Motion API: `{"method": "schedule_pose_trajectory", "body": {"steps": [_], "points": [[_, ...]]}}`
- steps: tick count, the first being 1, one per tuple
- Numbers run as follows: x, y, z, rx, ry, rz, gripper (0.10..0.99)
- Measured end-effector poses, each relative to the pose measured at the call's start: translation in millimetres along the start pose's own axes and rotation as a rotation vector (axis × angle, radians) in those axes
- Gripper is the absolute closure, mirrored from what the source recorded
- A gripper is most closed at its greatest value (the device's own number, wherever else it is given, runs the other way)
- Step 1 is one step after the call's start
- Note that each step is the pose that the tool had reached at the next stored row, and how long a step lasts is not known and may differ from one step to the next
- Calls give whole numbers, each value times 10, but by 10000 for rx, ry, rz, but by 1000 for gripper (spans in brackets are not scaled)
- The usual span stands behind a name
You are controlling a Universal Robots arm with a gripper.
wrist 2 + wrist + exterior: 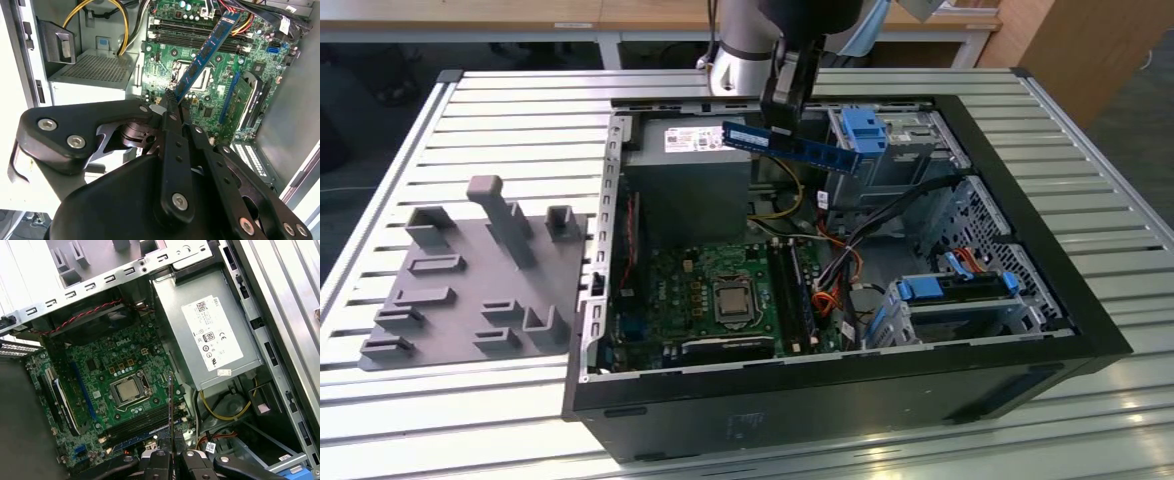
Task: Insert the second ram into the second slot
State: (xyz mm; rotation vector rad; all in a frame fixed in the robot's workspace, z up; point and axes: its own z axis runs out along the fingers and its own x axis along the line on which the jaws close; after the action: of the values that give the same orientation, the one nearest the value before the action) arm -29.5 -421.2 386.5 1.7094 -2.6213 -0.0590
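The gripper (779,126) clamps the second ram (795,147) by its upper long edge, fingers closed flat against both faces. The stick hangs in the air above the open computer case (1014,240), slanted so that its end toward the exterior view's right sits lower. That lower end appears just beside a blue drive-bay clip (865,130) at the drive cage, though I cannot tell whether they touch. The other end reaches over the edge of the power supply (687,170). In the second wrist view the second ram (205,52) juts from the gripper (168,104) over the motherboard (175,60), well apart from it. In the first wrist view the stick (171,410) shows edge-on as a thin line rising from the gripper (172,456), beside the processor socket (129,390). The memory slots (798,290) run lengthwise next to that socket, with open air above them. Orange and black cables (834,295) crowd their side toward the exterior view's right. Yellow wires (225,412) loop at the foot of the power supply. The case walls ring the board on every side. On the slatted worktop (520,120), a grey fixture plate (467,280) lies outside the case on the exterior view's left.
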Motion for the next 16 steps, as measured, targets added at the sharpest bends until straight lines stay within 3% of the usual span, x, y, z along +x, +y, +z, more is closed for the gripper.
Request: {"method": "schedule_pose_trajectory", "body": {"steps": [16], "points": [[0, 0, 0, 5, -14, 378, 949]]}}
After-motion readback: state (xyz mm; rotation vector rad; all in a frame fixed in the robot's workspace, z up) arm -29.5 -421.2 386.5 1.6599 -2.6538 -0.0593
